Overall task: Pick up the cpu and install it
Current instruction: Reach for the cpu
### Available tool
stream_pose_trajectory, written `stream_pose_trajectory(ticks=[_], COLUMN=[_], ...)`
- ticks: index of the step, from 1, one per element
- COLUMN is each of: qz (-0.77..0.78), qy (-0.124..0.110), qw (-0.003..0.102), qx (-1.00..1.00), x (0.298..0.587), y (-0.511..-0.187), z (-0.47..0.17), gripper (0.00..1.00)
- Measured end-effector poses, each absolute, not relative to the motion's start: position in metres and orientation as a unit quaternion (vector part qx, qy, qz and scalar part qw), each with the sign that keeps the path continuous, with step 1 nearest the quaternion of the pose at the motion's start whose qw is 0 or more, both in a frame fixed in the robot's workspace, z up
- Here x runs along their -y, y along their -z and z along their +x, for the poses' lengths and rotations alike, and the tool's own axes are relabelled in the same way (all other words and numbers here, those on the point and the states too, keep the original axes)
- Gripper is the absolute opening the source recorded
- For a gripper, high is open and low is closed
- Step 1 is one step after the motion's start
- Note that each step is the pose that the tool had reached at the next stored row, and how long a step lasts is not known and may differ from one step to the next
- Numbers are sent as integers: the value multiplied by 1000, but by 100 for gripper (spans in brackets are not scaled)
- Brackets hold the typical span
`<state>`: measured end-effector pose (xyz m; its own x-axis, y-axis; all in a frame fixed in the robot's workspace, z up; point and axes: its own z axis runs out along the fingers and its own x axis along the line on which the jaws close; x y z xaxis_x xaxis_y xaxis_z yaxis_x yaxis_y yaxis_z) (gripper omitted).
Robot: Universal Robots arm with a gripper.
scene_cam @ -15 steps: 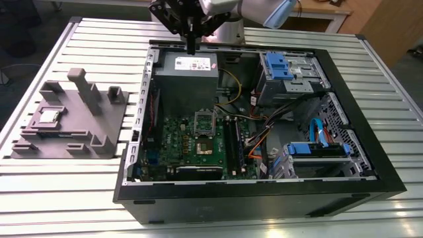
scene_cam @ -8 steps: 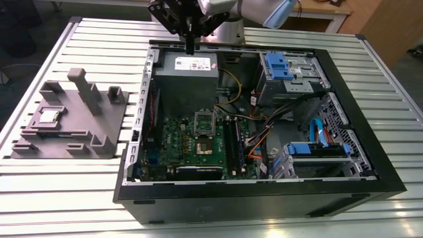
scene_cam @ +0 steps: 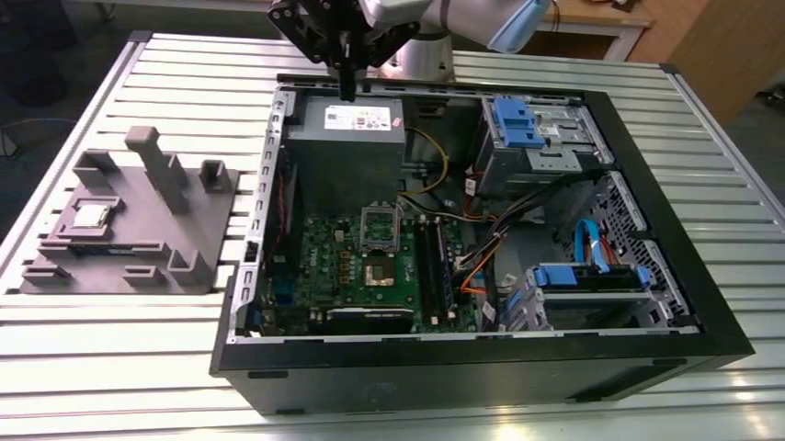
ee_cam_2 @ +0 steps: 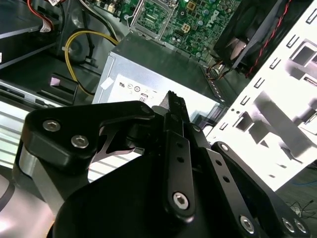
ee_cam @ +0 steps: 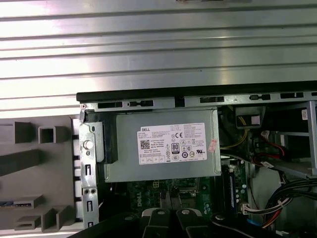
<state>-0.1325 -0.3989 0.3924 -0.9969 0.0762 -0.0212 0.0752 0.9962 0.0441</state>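
My gripper [scene_cam: 348,90] hangs above the power supply box [scene_cam: 347,138], clear of its labelled top. The fingers [ee_cam_2: 174,111] are clenched against each other, and I grasp nothing between them.

The cpu [scene_cam: 90,216] is well apart from the power supply box, off to the exterior view's left of it and outside the computer case [scene_cam: 491,367]. It lies flat, silvery top up, in a square recess of a grey fixture [scene_cam: 147,239]. That fixture stands on the slatted metal table [scene_cam: 123,367], and the case's side wall is between it and the box.

Just beside the power supply box, on its near side in the exterior view, lies the green motherboard [scene_cam: 331,257]. A silver cover plate [scene_cam: 381,223] sits on it right at the box's near edge. Beyond the plate, a little farther from the box, is the dark square socket [scene_cam: 381,268].

A yellow cable [scene_cam: 429,152] loops next to the box on the exterior view's right. Past the cable on that same side there is a drive bay with a blue bracket [scene_cam: 516,118].

In the first wrist view the box's white label [ee_cam: 172,144] faces up at me, with a part of the grey fixture beyond the case wall. In the second wrist view my closed fingertips point at the same label.
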Motion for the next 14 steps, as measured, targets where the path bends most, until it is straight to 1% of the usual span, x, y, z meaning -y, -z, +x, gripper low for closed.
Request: stream_pose_trajectory(ticks=[14], qz=[38], qy=[-22], qw=[11], qx=[-999], x=[399], y=[-392], z=[-138], gripper=[10])
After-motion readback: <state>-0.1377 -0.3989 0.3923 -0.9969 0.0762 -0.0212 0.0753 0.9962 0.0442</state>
